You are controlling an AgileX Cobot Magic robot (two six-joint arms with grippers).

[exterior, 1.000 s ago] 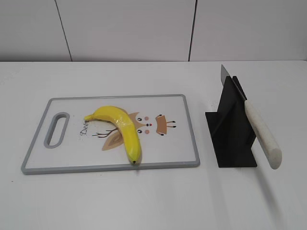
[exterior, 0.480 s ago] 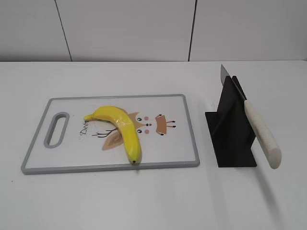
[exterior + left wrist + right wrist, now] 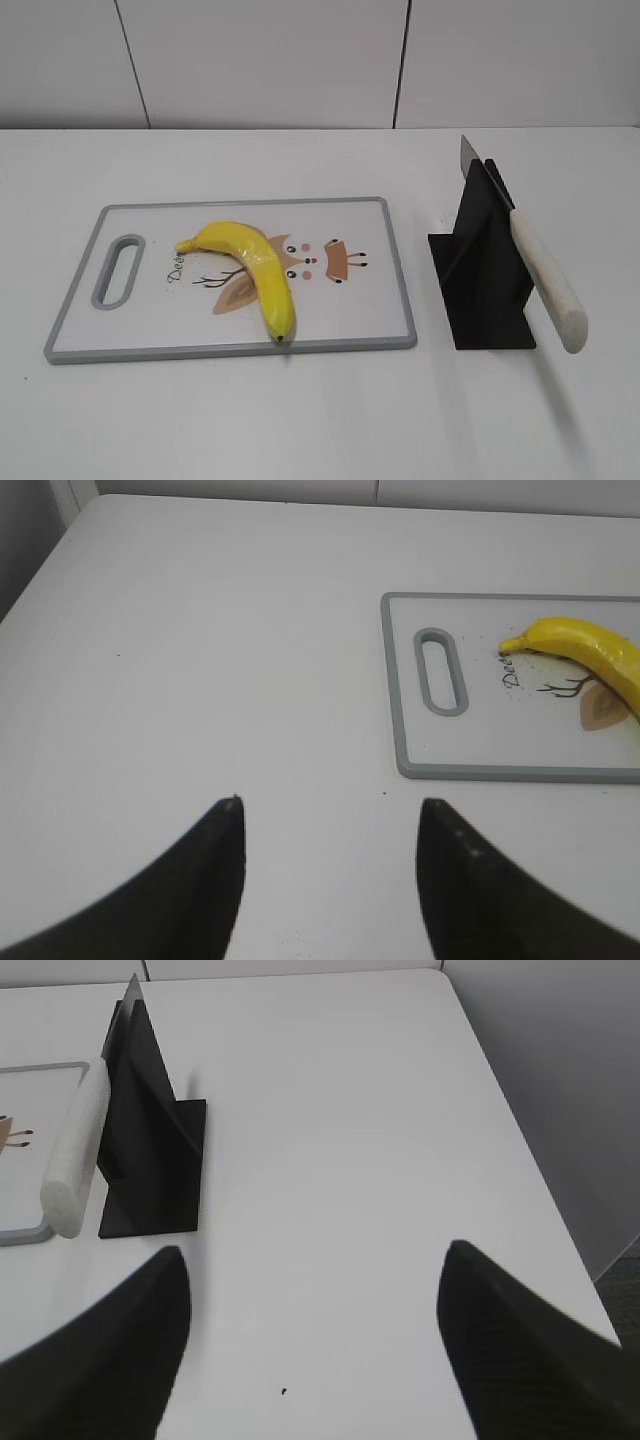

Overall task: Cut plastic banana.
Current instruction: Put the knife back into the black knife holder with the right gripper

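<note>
The plastic banana (image 3: 256, 268) is glossy yellow and curved. It lies whole on the cutting board (image 3: 360, 335), stem toward the handle slot; it also shows in the left wrist view (image 3: 590, 652). A knife (image 3: 545, 280) with a white handle leans in a black stand (image 3: 485, 270), right of the board; the right wrist view shows its handle (image 3: 75, 1155). My left gripper (image 3: 330, 805) is open and empty over bare table, left of the board (image 3: 395, 710). My right gripper (image 3: 315, 1255) is open and empty, right of the stand (image 3: 150, 1160). Neither gripper shows in the exterior view.
The white table (image 3: 320, 420) ends at its right edge (image 3: 520, 1140) beside my right gripper, and at a left edge (image 3: 40, 570) beyond my left gripper. A white panelled wall (image 3: 270, 60) stands behind the table.
</note>
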